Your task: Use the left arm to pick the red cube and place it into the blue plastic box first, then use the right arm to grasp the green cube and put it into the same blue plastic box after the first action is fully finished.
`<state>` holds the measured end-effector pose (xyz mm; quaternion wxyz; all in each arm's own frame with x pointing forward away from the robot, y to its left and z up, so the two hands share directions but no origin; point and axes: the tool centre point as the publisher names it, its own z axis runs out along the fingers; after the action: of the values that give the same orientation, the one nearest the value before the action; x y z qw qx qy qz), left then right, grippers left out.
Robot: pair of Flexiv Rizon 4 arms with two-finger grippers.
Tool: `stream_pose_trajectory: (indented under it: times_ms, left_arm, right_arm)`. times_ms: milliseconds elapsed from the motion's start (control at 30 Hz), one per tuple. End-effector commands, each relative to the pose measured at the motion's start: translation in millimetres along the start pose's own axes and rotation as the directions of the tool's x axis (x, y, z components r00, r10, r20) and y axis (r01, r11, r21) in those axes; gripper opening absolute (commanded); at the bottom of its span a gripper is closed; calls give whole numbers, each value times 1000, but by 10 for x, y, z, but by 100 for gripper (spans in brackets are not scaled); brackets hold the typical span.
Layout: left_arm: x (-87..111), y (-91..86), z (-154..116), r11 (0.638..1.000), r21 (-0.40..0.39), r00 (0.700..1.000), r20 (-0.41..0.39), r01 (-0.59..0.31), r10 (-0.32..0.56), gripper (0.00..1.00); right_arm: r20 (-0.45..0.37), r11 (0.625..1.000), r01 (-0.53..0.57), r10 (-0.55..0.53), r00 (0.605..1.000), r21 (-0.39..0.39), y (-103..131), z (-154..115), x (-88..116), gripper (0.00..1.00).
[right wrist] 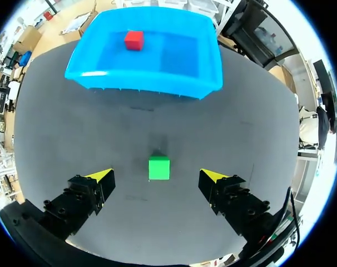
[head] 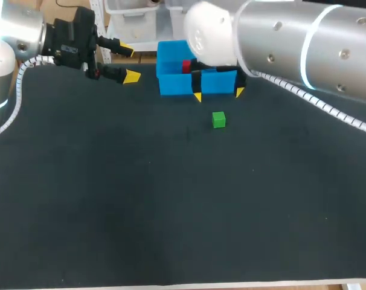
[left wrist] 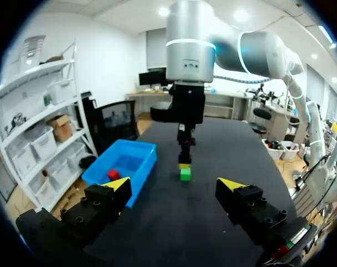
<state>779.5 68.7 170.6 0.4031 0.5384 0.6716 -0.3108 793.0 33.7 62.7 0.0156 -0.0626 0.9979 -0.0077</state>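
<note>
The red cube is lying inside the blue plastic box at the table's far side. The green cube is sitting just near of the box, with the right gripper hovering over it, its 2 fingers spread wide and not touching it. The left gripper is hanging wide open and empty at the far left.

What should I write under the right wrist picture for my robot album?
Open right gripper hovers over the green cube, with the red cube already in the blue box.
</note>
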Motion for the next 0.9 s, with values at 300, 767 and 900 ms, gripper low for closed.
stream_pose_trajectory:
  times_ms: [300, 767, 900]
  left_arm:
    - [13, -4, 2, 1000, -2, 1000, 5, -4, 4, 100]
    - [13, -4, 2, 1000, -2, 1000, 5, -4, 4, 100]
    - [13, -4, 2, 1000, -2, 1000, 5, -4, 4, 100]
  right_arm:
    - [92, 1000, -29, 30, 995, -11, -32, 114, 142, 100]
    - [66, 999, -37, 36, 997, 6, -21, 139, 163, 100]
    - [66, 999, -37, 36, 997, 6, -21, 139, 163, 100]
